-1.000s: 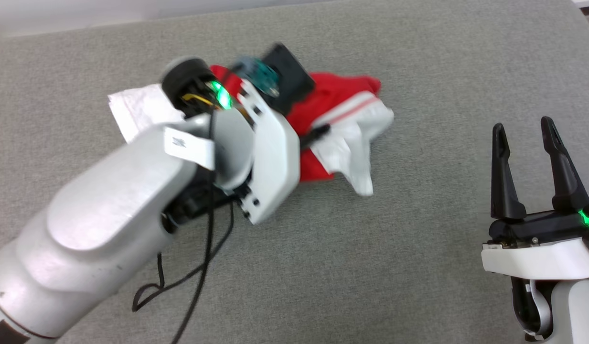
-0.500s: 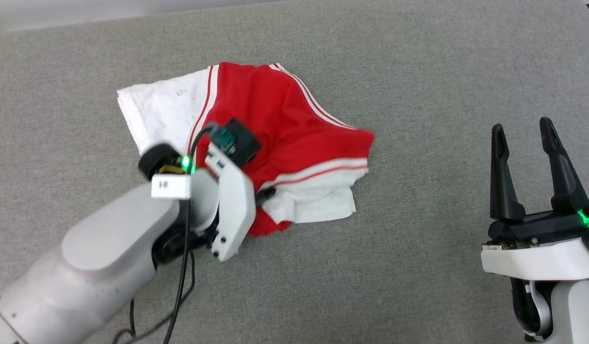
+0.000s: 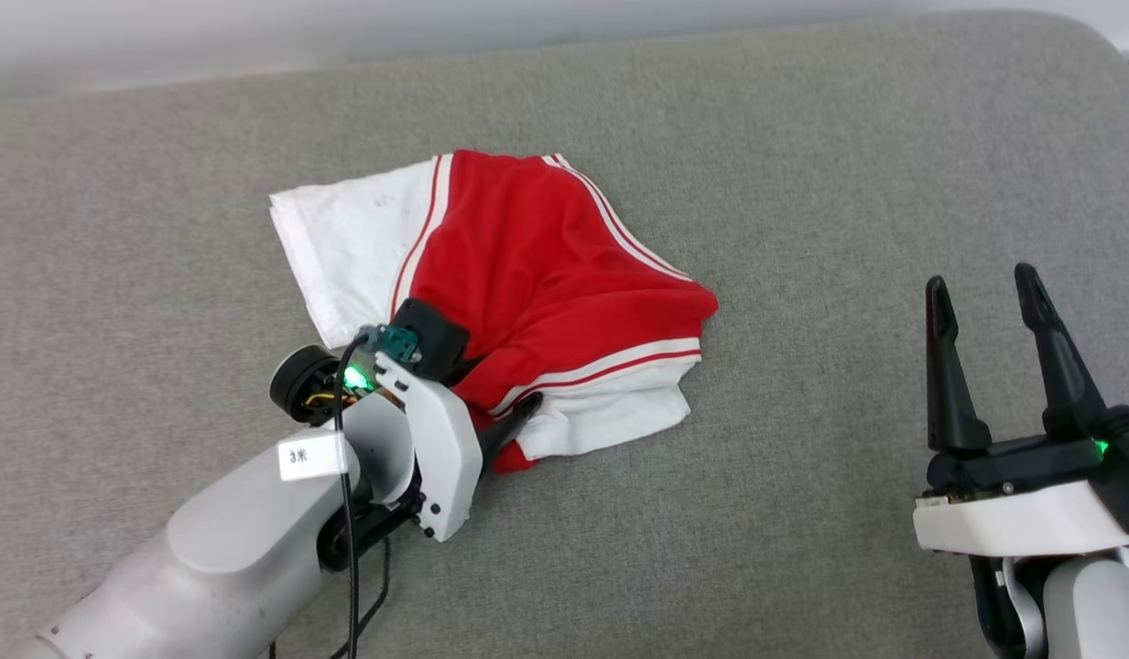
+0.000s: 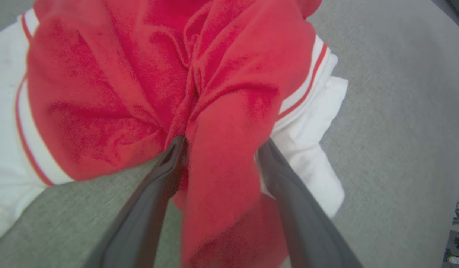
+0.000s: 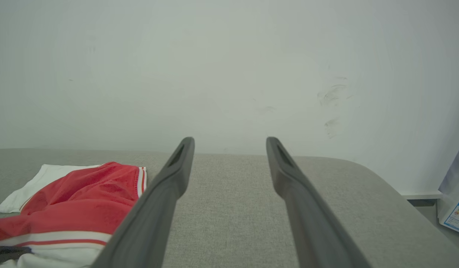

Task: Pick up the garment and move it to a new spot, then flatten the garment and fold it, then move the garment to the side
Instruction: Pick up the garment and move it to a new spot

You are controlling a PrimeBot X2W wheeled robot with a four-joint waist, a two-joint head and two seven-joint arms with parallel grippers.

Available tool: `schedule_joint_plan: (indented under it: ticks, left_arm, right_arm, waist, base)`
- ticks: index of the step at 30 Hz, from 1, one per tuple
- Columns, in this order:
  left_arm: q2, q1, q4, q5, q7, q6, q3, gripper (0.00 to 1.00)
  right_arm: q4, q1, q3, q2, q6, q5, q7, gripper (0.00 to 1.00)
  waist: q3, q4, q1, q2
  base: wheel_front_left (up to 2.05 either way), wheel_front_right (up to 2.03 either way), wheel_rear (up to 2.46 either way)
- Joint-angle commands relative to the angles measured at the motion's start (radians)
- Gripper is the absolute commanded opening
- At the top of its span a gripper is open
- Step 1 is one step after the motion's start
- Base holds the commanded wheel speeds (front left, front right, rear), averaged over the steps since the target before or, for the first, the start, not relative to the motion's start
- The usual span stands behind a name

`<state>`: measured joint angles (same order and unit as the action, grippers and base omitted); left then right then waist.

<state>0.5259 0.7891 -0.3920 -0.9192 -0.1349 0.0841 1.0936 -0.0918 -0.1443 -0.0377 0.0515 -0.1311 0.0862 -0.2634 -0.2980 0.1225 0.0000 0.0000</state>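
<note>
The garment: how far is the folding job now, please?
Done: the garment lies on the grey surface. In hand: the left end effector stands open around a red fold; the right end effector is open, apart. Left: flattening, folding, moving aside, since it is crumpled.

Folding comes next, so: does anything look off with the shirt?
Yes: the shirt lies bunched and creased on the grey surface, with a red fold between the open fingers of the left hand.

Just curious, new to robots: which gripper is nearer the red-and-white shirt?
Left. The left gripper straddles a fold of the garment; the right gripper stands apart, to its right.
</note>
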Motion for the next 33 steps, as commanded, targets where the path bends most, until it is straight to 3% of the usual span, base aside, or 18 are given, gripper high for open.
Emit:
schedule_joint_plan:
  ticks: [1, 10, 14, 18, 21, 28, 33]
  left_arm:
    - [-0.003, -0.017, 0.010, 0.013, 0.041, -0.016, -0.012, 1.00]
    - [0.016, -0.151, 0.100, 0.071, 0.332, -0.202, -0.096, 1.00]
    - [0.034, -0.224, 0.119, 0.113, 0.393, -0.300, -0.157, 1.00]
    - [0.024, -0.326, 0.186, 0.187, 0.401, -0.411, -0.306, 1.00]
    - [0.003, -0.433, 0.255, 0.275, 0.401, -0.462, -0.439, 1.00]
    - [-0.090, -0.665, 0.390, 0.488, 0.400, -0.503, -0.693, 1.00]
    - [-0.161, -0.777, 0.419, 0.590, 0.400, -0.444, -0.819, 1.00]
  right_arm:
    - [0.005, 0.014, -0.001, -0.002, 0.001, -0.004, -0.002, 1.00]
    - [0.023, 0.077, -0.002, -0.002, 0.001, -0.012, -0.002, 1.00]
    - [0.031, 0.102, -0.001, -0.002, 0.001, -0.005, -0.002, 1.00]
    - [0.036, 0.130, -0.007, -0.002, 0.001, 0.001, -0.002, 1.00]
    - [0.042, 0.144, -0.010, -0.002, 0.001, 0.002, -0.002, 1.00]
    - [0.052, 0.170, -0.014, -0.002, 0.001, 0.009, -0.002, 1.00]
    - [0.061, 0.184, -0.015, -0.002, 0.001, 0.013, -0.002, 1.00]
  waist:
    - [0.034, -0.019, 0.0000, 0.0000]
    - [0.135, -0.084, 0.0000, 0.0000]
    - [0.168, -0.109, 0.0000, 0.0000]
    - [0.194, -0.132, 0.0000, 0.0000]
    - [0.209, -0.146, 0.0000, 0.0000]
    - [0.242, -0.159, 0.0000, 0.0000]
    - [0.259, -0.159, 0.0000, 0.0000]
  base:
    - [0.00, 0.00, 0.00]
    - [0.00, 0.00, 0.00]
    - [0.00, 0.00, 0.00]
    - [0.00, 0.00, 0.00]
    - [0.00, 0.00, 0.00]
    - [0.00, 0.00, 0.00]
    - [0.00, 0.00, 0.00]
